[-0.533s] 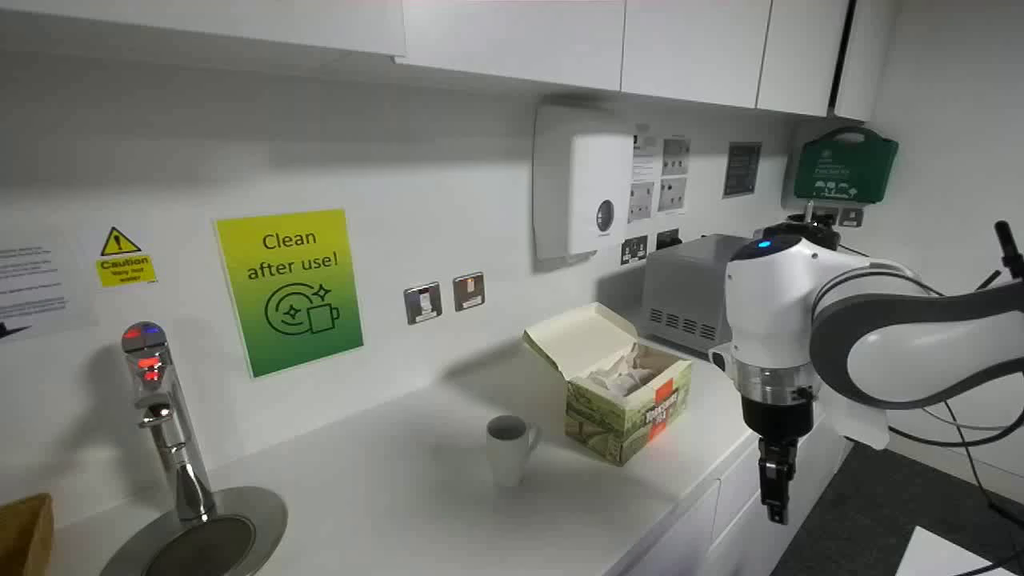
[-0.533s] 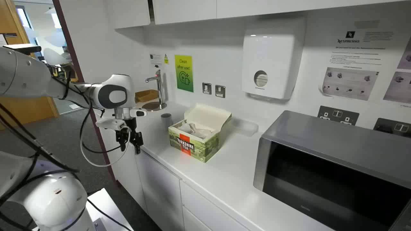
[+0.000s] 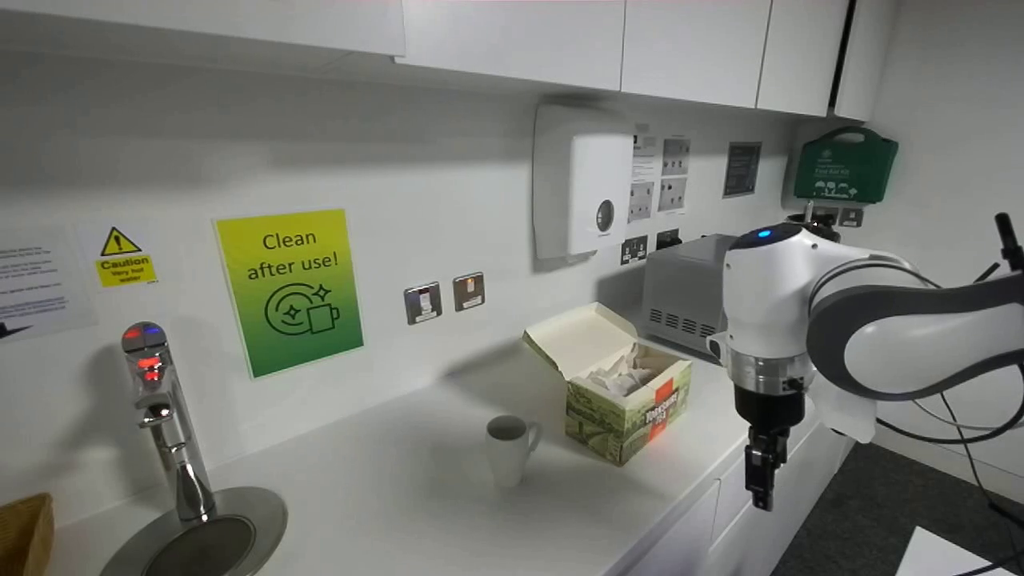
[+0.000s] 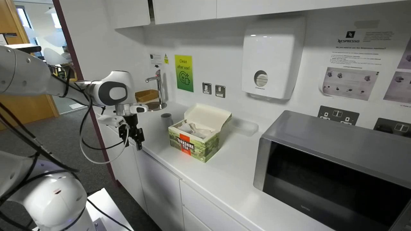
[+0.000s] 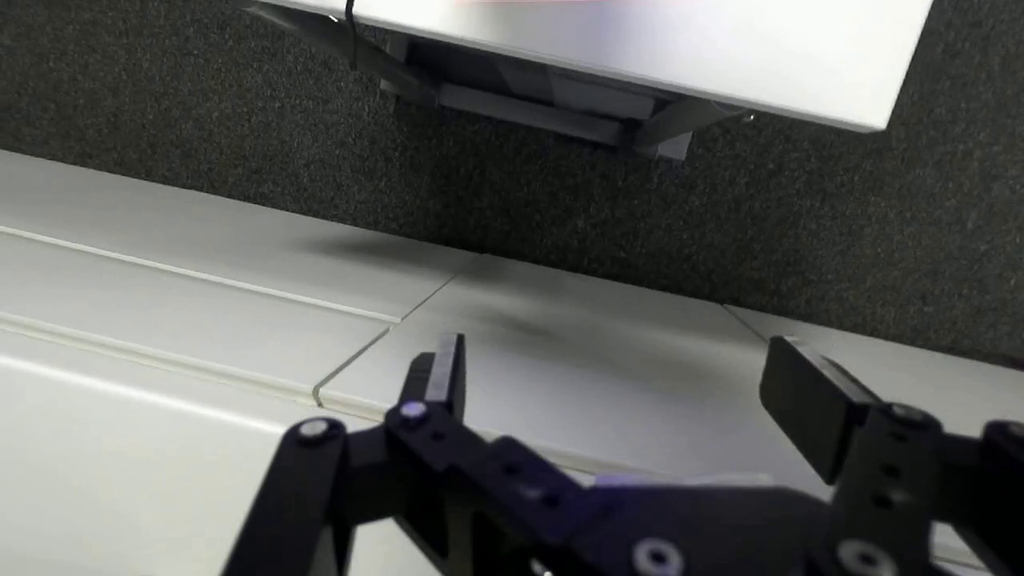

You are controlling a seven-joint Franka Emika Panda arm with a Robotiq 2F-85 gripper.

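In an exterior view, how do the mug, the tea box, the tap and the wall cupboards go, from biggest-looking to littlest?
Wall cupboards, largest
tea box
tap
mug, smallest

In an exterior view, Yorkshire Tea box (image 3: pixel 630 422) stood upright, right of frame centre, turned at angle. Cardboard, green landscape print, red-orange label panel, cream inside. Lid raised, tilted back toward left; pale crumpled contents (image 3: pixel 618 379) showed within. Mug (image 3: pixel 506 464) stood upright in lower centre of frame, left of box, near but apart. Plain whitish outside, darker grey interior, handle pointed right toward box.
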